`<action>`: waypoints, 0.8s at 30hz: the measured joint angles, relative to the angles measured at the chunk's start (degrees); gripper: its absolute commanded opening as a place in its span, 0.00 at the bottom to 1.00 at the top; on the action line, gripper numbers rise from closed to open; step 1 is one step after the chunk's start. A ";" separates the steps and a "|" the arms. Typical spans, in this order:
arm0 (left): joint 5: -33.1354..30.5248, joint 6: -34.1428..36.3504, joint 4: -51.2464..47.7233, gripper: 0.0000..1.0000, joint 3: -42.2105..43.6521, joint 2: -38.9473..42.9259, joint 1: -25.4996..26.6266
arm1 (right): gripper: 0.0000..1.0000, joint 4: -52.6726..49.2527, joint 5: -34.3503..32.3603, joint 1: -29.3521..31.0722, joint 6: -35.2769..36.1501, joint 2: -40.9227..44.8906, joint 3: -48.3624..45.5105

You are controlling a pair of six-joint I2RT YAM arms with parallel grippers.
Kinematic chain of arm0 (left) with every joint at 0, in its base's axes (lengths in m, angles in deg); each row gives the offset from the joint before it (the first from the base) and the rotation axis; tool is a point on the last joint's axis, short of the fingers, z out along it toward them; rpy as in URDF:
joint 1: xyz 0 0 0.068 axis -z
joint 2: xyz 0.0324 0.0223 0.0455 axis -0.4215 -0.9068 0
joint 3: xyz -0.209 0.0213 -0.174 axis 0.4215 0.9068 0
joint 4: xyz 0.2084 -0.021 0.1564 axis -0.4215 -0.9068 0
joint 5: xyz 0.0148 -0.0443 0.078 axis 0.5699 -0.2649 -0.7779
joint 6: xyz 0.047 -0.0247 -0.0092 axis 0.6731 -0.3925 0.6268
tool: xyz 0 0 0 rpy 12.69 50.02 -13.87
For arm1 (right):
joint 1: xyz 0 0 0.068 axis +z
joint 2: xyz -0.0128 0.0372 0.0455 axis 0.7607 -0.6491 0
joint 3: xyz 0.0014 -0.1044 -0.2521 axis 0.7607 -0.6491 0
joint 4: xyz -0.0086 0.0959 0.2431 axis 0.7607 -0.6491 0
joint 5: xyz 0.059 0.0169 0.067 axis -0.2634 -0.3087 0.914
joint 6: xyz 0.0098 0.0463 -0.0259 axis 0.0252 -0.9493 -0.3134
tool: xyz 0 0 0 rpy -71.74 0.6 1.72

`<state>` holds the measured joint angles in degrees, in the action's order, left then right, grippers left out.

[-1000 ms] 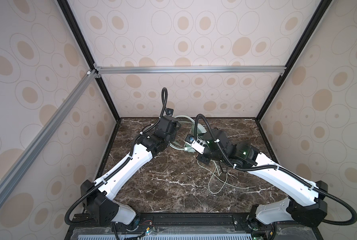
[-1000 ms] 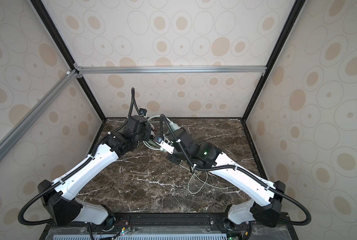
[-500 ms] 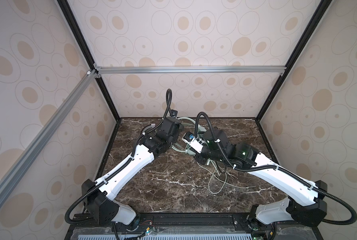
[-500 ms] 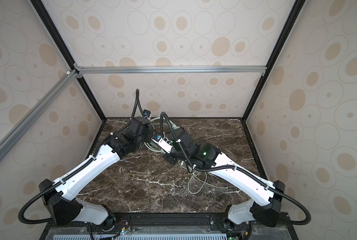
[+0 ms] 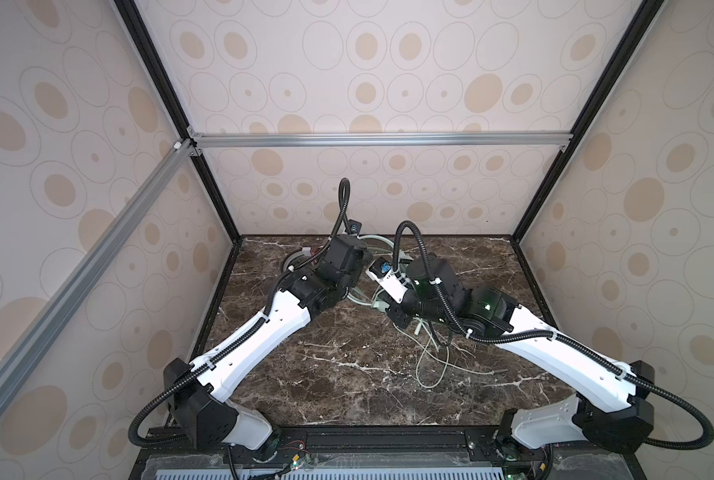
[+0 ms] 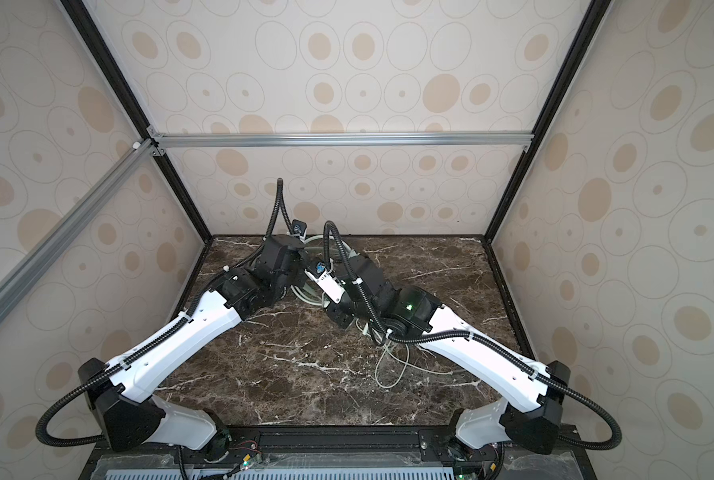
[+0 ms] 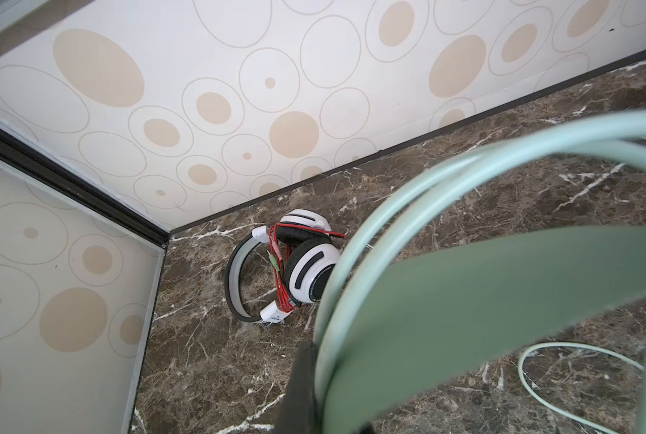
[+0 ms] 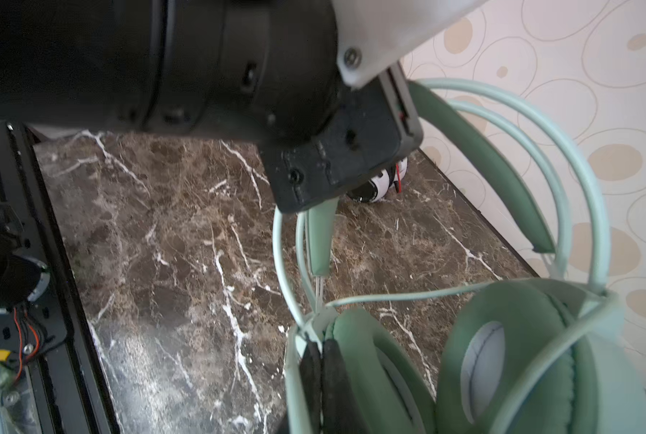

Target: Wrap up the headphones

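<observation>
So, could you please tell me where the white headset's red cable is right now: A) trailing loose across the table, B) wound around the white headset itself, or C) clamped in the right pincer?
B: in the left wrist view the red cable is looped around the white headset, which lies on the marble table near the corner.

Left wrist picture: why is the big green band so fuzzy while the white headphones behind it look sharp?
In the left wrist view the mint-green headset sits close to the lens, out of focus, while the white headset farther off is crisp; in the right wrist view its ear pads blur likewise; both top views are evenly lit.
</observation>
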<state>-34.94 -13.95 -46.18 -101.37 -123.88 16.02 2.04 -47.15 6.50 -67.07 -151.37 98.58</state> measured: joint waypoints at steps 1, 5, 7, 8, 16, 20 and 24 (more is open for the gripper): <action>-0.11 0.13 0.02 0.00 0.00 0.04 0.11 | 0.03 0.72 0.15 0.00 -0.66 0.02 -0.35; -0.50 1.14 0.07 0.00 -0.02 0.07 0.81 | 0.03 3.06 0.96 0.00 -2.99 0.02 -1.75; -0.81 1.66 0.04 0.00 -0.02 0.07 0.96 | 0.03 3.26 1.14 0.00 -3.52 0.02 -1.95; -1.01 1.86 0.04 0.00 -0.02 0.07 1.07 | 0.03 3.28 1.07 0.00 -3.56 0.02 -1.95; -2.80 3.32 0.00 0.00 0.11 0.48 1.27 | 0.07 0.39 -4.13 0.07 0.55 0.02 -1.25; -4.20 5.25 -0.46 0.00 0.48 0.70 1.33 | 0.09 -0.63 -7.39 0.17 3.87 0.48 -0.09; -4.35 6.95 -0.39 0.00 1.53 0.74 1.36 | 0.09 -1.40 -10.34 0.22 6.29 1.29 0.24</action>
<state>-39.29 -7.00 -46.57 -99.84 -123.14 17.37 0.65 -57.49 6.72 -60.77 -150.08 98.82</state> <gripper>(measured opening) 0.061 0.091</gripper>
